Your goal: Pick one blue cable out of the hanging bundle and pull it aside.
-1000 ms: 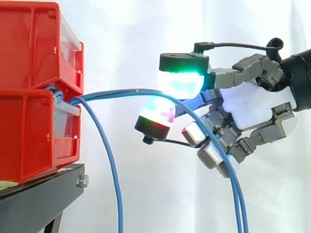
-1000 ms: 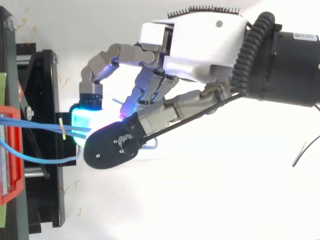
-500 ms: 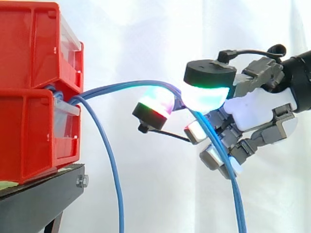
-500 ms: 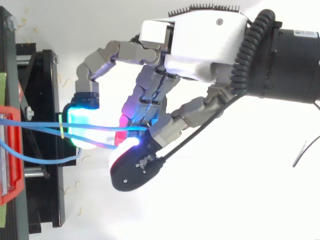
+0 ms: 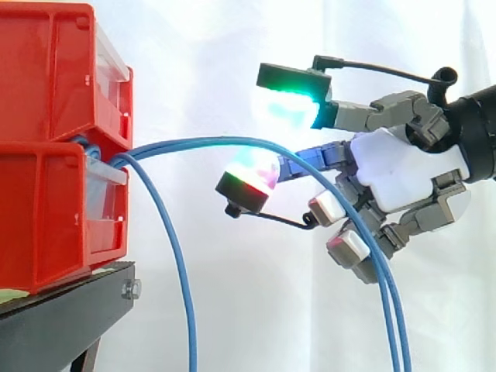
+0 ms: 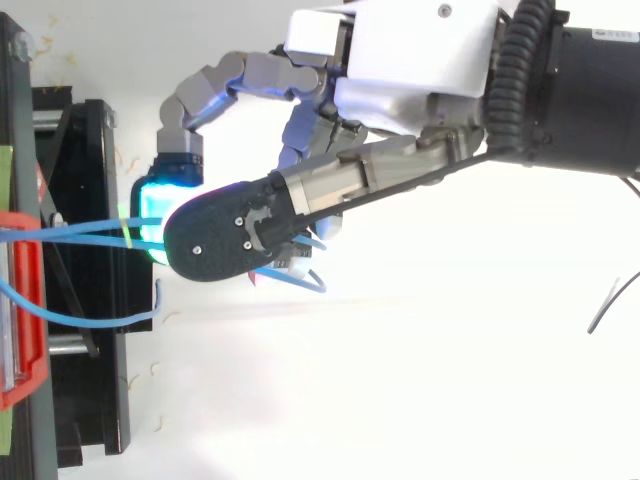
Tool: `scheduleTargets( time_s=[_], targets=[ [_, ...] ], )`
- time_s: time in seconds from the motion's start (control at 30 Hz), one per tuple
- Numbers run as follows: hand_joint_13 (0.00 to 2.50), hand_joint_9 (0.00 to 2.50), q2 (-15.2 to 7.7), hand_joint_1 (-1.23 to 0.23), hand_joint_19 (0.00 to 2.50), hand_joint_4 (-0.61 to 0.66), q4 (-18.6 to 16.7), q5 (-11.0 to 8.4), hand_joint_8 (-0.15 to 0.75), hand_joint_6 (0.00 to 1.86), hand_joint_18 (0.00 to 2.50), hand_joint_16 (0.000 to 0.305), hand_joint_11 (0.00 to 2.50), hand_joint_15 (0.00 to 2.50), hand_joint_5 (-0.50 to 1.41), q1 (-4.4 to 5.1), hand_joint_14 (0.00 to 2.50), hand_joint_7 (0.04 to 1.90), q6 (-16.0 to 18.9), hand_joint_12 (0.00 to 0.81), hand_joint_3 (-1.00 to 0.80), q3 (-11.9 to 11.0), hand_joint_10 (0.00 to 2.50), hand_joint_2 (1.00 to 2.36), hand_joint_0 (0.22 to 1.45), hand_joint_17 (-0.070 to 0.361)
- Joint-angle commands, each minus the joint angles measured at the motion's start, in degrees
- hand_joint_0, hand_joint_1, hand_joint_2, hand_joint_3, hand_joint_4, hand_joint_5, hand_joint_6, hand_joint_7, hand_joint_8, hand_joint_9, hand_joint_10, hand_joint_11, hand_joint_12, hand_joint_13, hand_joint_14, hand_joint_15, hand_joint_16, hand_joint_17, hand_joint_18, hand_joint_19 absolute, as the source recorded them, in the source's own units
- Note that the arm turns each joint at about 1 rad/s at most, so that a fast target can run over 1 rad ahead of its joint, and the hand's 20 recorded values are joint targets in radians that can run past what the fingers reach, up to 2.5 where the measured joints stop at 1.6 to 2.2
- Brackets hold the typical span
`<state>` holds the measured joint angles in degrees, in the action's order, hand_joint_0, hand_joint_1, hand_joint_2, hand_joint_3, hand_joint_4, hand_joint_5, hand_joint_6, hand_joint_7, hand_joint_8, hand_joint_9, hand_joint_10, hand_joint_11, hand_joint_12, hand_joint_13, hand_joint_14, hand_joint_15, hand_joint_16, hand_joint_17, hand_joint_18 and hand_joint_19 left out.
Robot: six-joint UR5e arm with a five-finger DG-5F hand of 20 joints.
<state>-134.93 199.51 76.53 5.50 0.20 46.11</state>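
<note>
From the side, the blue cables (image 5: 201, 144) leave the gap between the stacked red bins (image 5: 46, 139) on the black stand (image 5: 70, 310). A lone strand (image 5: 180, 287) drops straight down near the bins, while two others arch out level and bend downward across the robot hand (image 5: 403, 170), which reaches in from the right. The robot hand is spread apart: its green-lit upper pad (image 5: 291, 105) stands well above the lower pad (image 5: 249, 177). The two arching strands run through the gap between them, just above the lower one and unsqueezed. From above, the same two strands (image 6: 80, 232) run close together from the red bin (image 6: 22, 300). They pass under the dark back of one pad (image 6: 215, 245), beside the cyan pad (image 6: 155, 205), and the lone strand (image 6: 70, 315) lies apart from them. The cable looks light, thin and limp, yet springy enough to hold an arch. Its smooth jacket will likely slide between the pads unless pinched firmly, and the neighbour lying against it may come along. The best hold appears to be on the level stretch between the bins and the bend, where the two strands can be told apart, closing on just one.
</note>
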Motion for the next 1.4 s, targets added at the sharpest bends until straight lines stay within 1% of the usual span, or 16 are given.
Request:
scheduleTargets(
  time_s=[0.0,0.13,0.3,0.43,0.6,0.7,0.83,0.9,0.97,1.03,1.1,1.13,1.2,1.23,1.3,1.37],
  targets=[
    [1.13,1.3,0.02,-0.58,0.88,-0.18,0.0,0.38,0.169,0.79,0.93,0.056,0.29,0.63,-0.04,-0.22,0.03,1.03,-0.2,0.357,-0.5,-0.14,0.01,1.0,0.49,0.126],
    [1.11,1.27,0.02,-0.68,0.9,-0.16,0.35,0.47,0.178,0.8,0.89,0.052,0.32,0.65,-0.04,-0.31,0.02,1.03,-0.2,0.346,-0.47,-0.4,0.01,1.0,0.54,0.117],
    [1.1,1.2,0.2,-0.73,0.91,-0.1,0.97,0.47,0.2,0.84,0.89,0.053,0.37,0.65,-0.07,-0.31,0.03,0.98,-0.2,0.356,-0.41,-0.58,0.01,1.0,0.56,0.119],
    [1.08,1.17,0.46,-0.77,0.9,-0.06,1.76,0.47,0.211,0.86,0.88,0.054,0.39,0.65,-0.09,-0.4,0.03,0.92,-0.46,0.36,-0.47,-0.58,0.02,1.0,0.55,0.121],
    [1.08,1.15,0.73,-0.76,0.87,-0.04,2.73,0.47,0.213,0.86,0.88,0.055,0.39,0.65,-0.09,-0.31,0.02,0.84,-0.55,0.364,-0.5,-0.49,0.02,1.0,0.54,0.123],
    [1.06,1.15,0.81,-0.77,0.88,-0.08,2.99,0.47,0.199,0.85,0.86,0.053,0.39,0.65,-0.09,-0.31,0.03,0.87,-0.64,0.354,-0.49,-0.49,0.02,1.0,0.6,0.118],
    [1.03,1.11,0.9,-0.85,0.84,-0.07,3.25,0.47,0.207,0.87,0.85,0.053,0.4,0.64,-0.1,-0.31,0.03,0.94,-0.64,0.352,-0.32,-0.49,0.02,1.01,0.63,0.119],
    [1.03,1.1,0.9,-0.88,0.84,-0.08,3.34,0.47,0.212,0.9,0.85,0.053,0.41,0.64,-0.11,-0.31,0.03,0.9,-0.64,0.357,-0.25,-0.58,0.02,1.02,0.65,0.12],
    [1.02,1.09,0.9,-0.89,0.84,-0.09,3.34,0.47,0.213,0.91,0.85,0.053,0.41,0.63,-0.11,-0.31,0.03,0.88,-0.64,0.353,-0.24,-0.49,0.02,1.02,0.66,0.12],
    [1.02,1.08,0.9,-0.9,0.82,-0.14,3.34,0.47,0.212,0.92,0.85,0.054,0.42,0.63,-0.12,-0.4,0.03,0.84,-0.64,0.355,-0.25,-0.49,0.02,1.02,0.69,0.121],
    [1.01,1.06,0.9,-0.92,0.8,-0.19,3.34,0.47,0.2,0.93,0.84,0.054,0.42,0.62,-0.12,-0.31,0.03,0.86,-0.64,0.354,-0.31,-0.49,0.02,1.01,0.73,0.121],
    [1.0,1.05,0.9,-0.93,0.79,-0.23,3.34,0.47,0.198,0.94,0.84,0.054,0.41,0.62,-0.13,-0.4,0.03,0.9,-0.64,0.354,-0.35,-0.49,0.02,1.01,0.76,0.121],
    [0.98,1.03,0.9,-0.92,0.77,-0.29,3.34,0.47,0.19,0.94,0.82,0.054,0.4,0.61,-0.13,-0.31,0.02,0.87,-0.64,0.345,-0.49,-0.49,0.02,1.0,0.8,0.121],
    [0.98,1.03,0.9,-0.93,0.76,-0.33,3.34,0.47,0.183,0.94,0.82,0.053,0.41,0.6,-0.13,-0.31,0.02,0.91,-0.64,0.341,-0.5,-0.49,0.02,1.0,0.8,0.12],
    [0.97,1.03,0.9,-0.95,0.75,-0.35,3.34,0.47,0.176,0.95,0.83,0.053,0.39,0.6,-0.12,-0.31,0.03,0.9,-0.64,0.338,-0.5,-0.49,0.02,1.0,0.79,0.119],
    [0.99,1.09,0.99,-0.98,0.76,-0.32,3.34,0.47,0.18,0.93,0.82,0.051,0.37,0.61,-0.09,-0.4,0.02,0.95,-0.64,0.328,-0.5,-0.49,0.01,1.0,0.74,0.116]
  ],
)
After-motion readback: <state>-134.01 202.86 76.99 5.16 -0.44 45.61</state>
